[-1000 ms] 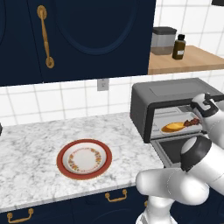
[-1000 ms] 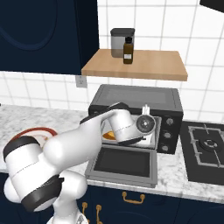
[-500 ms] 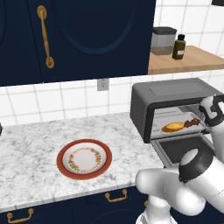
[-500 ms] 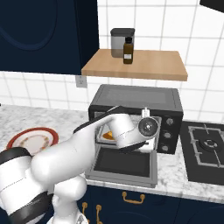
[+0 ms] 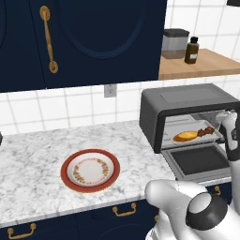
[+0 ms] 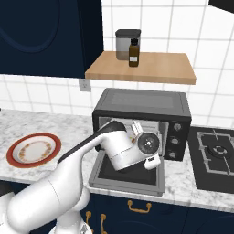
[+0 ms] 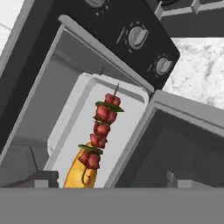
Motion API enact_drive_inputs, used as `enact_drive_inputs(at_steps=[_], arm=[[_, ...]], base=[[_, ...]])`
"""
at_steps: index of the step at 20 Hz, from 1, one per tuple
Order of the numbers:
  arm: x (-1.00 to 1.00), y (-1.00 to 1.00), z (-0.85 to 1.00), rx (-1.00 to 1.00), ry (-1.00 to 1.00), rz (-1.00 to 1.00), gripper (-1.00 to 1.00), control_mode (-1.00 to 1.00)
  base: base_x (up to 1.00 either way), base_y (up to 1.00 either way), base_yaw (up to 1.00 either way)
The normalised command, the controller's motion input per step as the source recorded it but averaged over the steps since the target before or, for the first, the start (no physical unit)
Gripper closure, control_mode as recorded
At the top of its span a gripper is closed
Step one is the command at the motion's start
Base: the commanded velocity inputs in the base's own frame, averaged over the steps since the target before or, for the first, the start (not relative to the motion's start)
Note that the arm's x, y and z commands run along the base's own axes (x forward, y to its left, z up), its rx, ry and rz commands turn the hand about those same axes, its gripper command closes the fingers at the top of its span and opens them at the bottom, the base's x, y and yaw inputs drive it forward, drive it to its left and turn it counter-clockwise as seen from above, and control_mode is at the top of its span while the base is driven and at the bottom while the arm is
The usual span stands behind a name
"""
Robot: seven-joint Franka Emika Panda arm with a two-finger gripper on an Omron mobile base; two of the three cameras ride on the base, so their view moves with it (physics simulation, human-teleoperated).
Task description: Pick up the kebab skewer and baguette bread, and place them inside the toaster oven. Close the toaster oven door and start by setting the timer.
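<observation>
Two items, kebab skewer (image 7: 101, 131) & baguette bread (image 7: 81, 175), lie on tray (image 7: 127, 127) inside toaster oven (image 5: 187, 101). Hand, jaws apart & empty, sits just outside opening; toaster oven door (image 5: 199, 161) hangs open below.

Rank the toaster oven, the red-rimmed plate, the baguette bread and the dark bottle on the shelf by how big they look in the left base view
1. toaster oven
2. red-rimmed plate
3. baguette bread and dark bottle: these look about alike, and the bottle stands farther back, so I won't rank them.
</observation>
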Motion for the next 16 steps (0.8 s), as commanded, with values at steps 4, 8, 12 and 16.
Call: enact_drive_inputs(at_steps=[4, 8, 12, 16], arm=[[-0.50, 0.34, 0.00, -0.32, 0.00, 0.46, -1.00, -1.00], [-0.23, 0.67, 0.07, -0.32, 0.00, 0.46, -1.00, -1.00], [-0.14, 0.56, 0.14, -0.30, 0.00, 0.39, -1.00, -1.00], [-0.22, 0.17, 0.13, -0.24, -0.04, 0.36, -1.00, -1.00]], base=[[0.00, 0.00, 0.00], [0.00, 0.00, 0.00], [0.00, 0.00, 0.00], [0.00, 0.00, 0.00]])
